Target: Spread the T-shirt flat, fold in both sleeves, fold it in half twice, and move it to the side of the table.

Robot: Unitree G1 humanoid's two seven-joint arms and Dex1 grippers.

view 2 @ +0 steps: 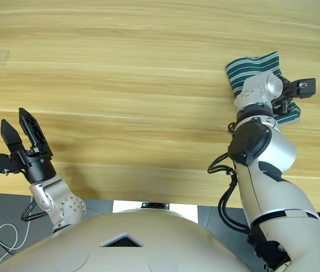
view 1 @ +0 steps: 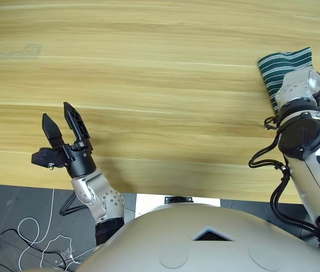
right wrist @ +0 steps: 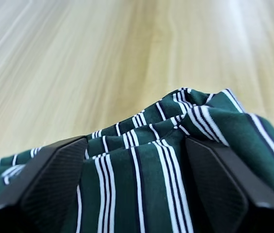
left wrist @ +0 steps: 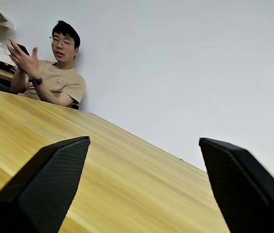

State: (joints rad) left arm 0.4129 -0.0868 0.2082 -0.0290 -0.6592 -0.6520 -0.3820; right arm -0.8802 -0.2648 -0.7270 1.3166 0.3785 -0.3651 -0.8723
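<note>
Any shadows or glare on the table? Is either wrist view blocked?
Left eye view: even light, no glare, faint shadow on the table beside the left claw. Right wrist view: T-shirt crowds the foreground between the fingers of the open right claw. Left wrist view: table visible between the fingers.

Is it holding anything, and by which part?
Nothing clamped: left tool open, empty; right tool open astride a ridge of the green white-striped T-shirt.
</note>
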